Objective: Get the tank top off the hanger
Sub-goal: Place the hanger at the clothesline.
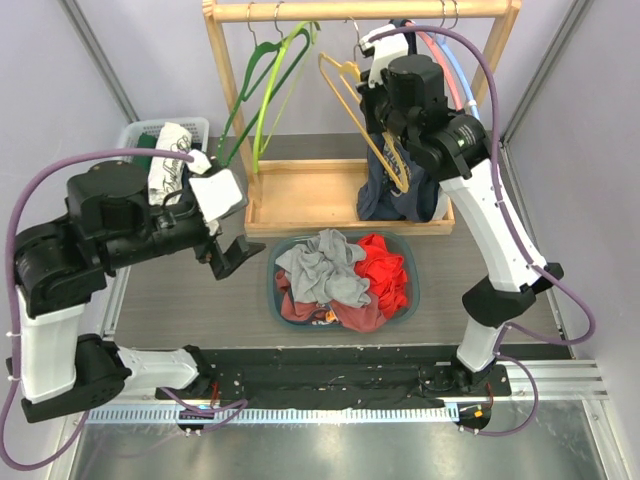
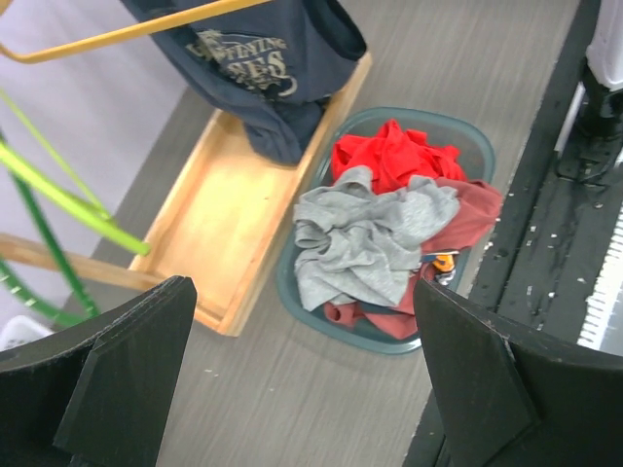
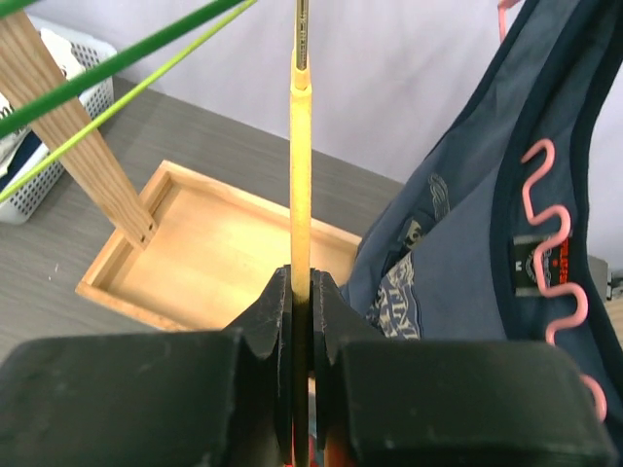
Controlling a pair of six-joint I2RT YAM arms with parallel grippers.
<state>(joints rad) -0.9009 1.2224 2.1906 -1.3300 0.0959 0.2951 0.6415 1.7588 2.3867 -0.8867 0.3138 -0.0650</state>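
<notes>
Pale lilac walls close in a grey table, and from above a wooden rack (image 1: 360, 10) stands at the back. The right pincer (image 1: 388, 125) is up among the hangers, on the yellow hanger (image 1: 345, 80). The navy tank top (image 1: 395, 195) hangs just below it, and a basket (image 1: 272, 285) of clothes lies nearer than that. The left pincer (image 1: 225, 235) hovers well to its left, touching nothing. To do this step well, I judge the right should hold the hanger steady while the left comes in for the cloth and slips 1 strap off at a time, rather than tugging both.

From the left wrist, the 2 fingers (image 2: 127, 370) stand spread wide with nothing between them. The tank top is ahead and high, the basket straight ahead.

From the right wrist, the jaws are pressed together on the yellow hanger's bar, which runs straight ahead from them. The tank top drapes just to the right, with a pink hanger (image 3: 545, 253) showing at its neck. Which hanger carries it I cannot tell.
</notes>
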